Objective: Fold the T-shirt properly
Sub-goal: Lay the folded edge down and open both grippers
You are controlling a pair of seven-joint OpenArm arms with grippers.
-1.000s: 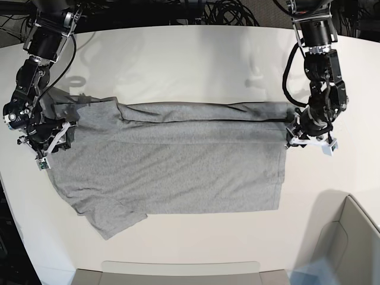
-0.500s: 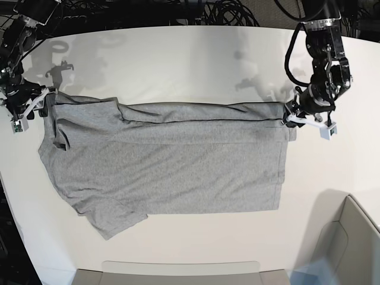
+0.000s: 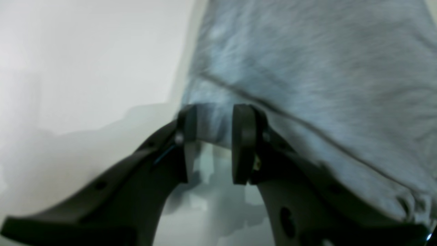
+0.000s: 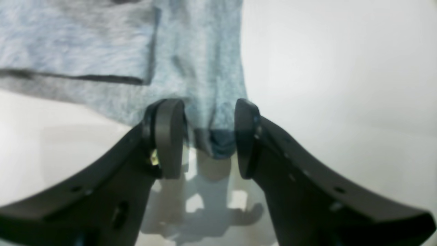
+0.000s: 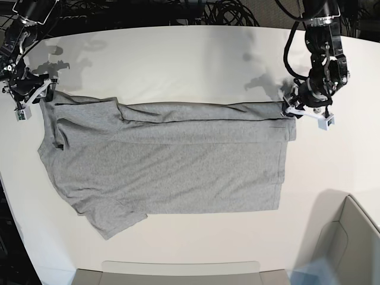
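Note:
The heather-grey T-shirt (image 5: pixel 172 166) lies spread on the white table (image 5: pixel 178 53), plain side up, with its far edge folded over into a long band. My left gripper (image 5: pixel 292 111) is at the band's right end. In the left wrist view the left gripper (image 3: pixel 213 143) is part open over a corner of the T-shirt (image 3: pixel 307 61). My right gripper (image 5: pixel 44 95) is at the far left corner by the sleeve. In the right wrist view the right gripper (image 4: pixel 210 136) is part open over a bunched tip of the T-shirt (image 4: pixel 198 61). No lettering shows.
A grey bin (image 5: pixel 350 237) stands at the front right corner. A flat grey tray (image 5: pixel 178 270) lies along the front edge. Black cables (image 5: pixel 225 12) lie beyond the table's far edge. Bare white table surrounds the shirt.
Both grippers have moved toward the far edge. The right gripper moved outward over the left sleeve corner. The folded band lies as it did before.

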